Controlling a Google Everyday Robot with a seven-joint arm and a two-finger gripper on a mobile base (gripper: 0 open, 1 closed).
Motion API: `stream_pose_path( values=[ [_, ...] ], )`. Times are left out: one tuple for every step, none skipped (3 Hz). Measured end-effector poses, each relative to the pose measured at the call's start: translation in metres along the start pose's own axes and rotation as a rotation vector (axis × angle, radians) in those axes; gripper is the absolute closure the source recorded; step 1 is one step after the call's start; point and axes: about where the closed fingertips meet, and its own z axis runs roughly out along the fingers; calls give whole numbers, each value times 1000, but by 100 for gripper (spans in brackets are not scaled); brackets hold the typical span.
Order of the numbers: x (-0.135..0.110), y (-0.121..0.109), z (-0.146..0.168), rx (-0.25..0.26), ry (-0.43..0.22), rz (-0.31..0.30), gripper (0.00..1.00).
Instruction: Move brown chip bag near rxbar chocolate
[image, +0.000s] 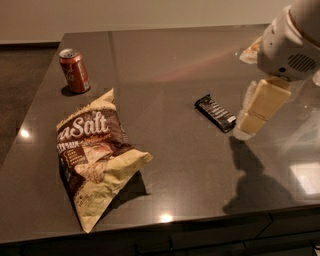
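Over tabletop (175, 65) at right, hanging jaws just beside bar (215, 113); wide open. Leaving bag (95, 155) lying well apart at left, near can (74, 70).

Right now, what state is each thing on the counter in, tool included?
brown chip bag: lying crumpled at the front left of the counter, unheld.
rxbar chocolate: lying flat, wrapped, well apart from the bag.
red soda can: upright, back left.
tool: just right of the rxbar, far from the bag.
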Motion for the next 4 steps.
stream_pose_path(
  values=[
    [-36, 6, 14, -34, -63, 3, 0],
    [-66, 20, 28, -85, -108, -1, 0],
    [-93, 41, 41, -135, -142, -19, 0],
    [-114, 63, 58, -173, -178, -57, 0]
  ],
)
